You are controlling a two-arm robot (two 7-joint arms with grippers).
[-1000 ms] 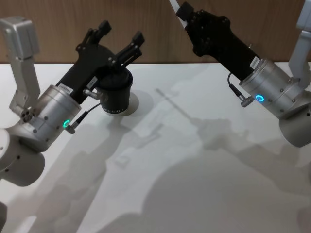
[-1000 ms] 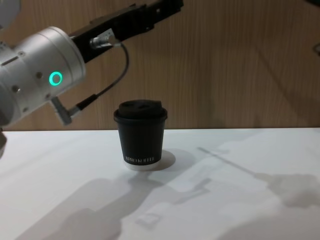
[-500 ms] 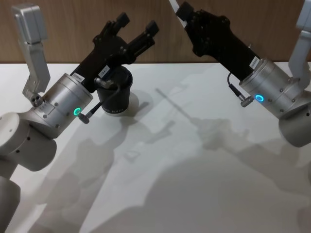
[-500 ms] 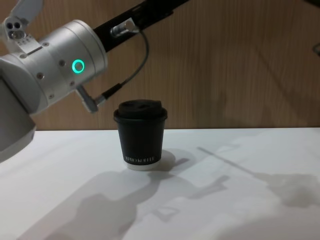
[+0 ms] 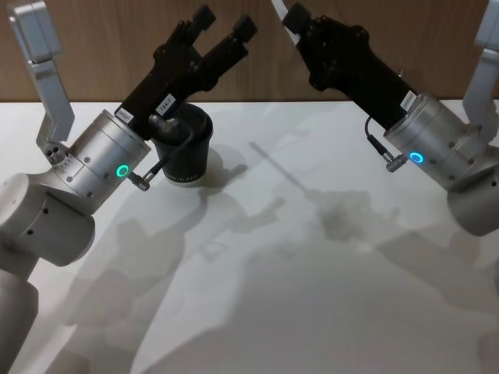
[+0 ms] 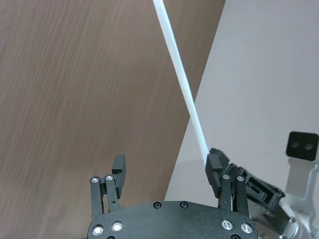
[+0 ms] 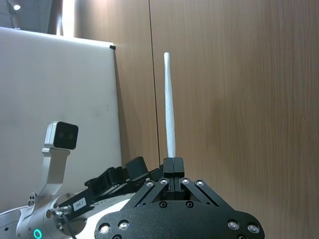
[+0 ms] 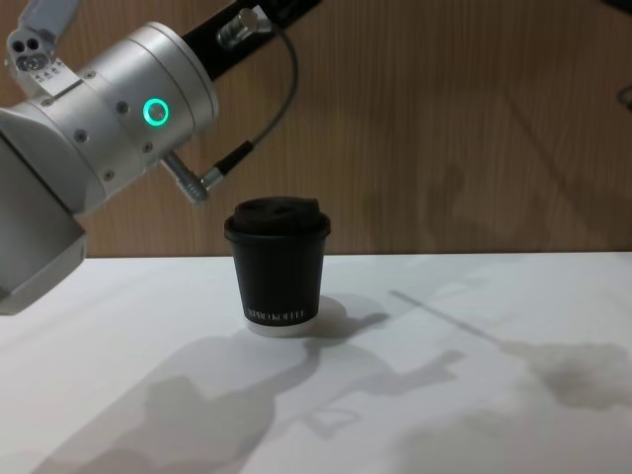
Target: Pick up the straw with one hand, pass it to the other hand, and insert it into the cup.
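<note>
The white straw (image 7: 169,104) sticks out from my right gripper (image 7: 173,162), which is shut on its lower end. In the head view that gripper (image 5: 290,17) is raised at the top centre, and a short piece of straw (image 5: 276,8) shows above it. My left gripper (image 5: 224,21) is lifted above the cup, open, pointing toward the right gripper. In the left wrist view the straw (image 6: 182,84) runs down beside one fingertip of the open left gripper (image 6: 168,167). The black lidded cup (image 8: 278,267) stands upright on the white table, partly hidden behind the left gripper in the head view (image 5: 187,156).
The white table (image 5: 312,296) carries the arms' shadows. A wooden wall (image 8: 474,118) stands right behind the cup. The left arm's silver wrist (image 8: 128,109), with its green ring and grey cable, hangs above and left of the cup.
My left gripper has risen a little further above the cup and swung up and right, toward the straw. The right gripper, straw and cup have stayed still.
</note>
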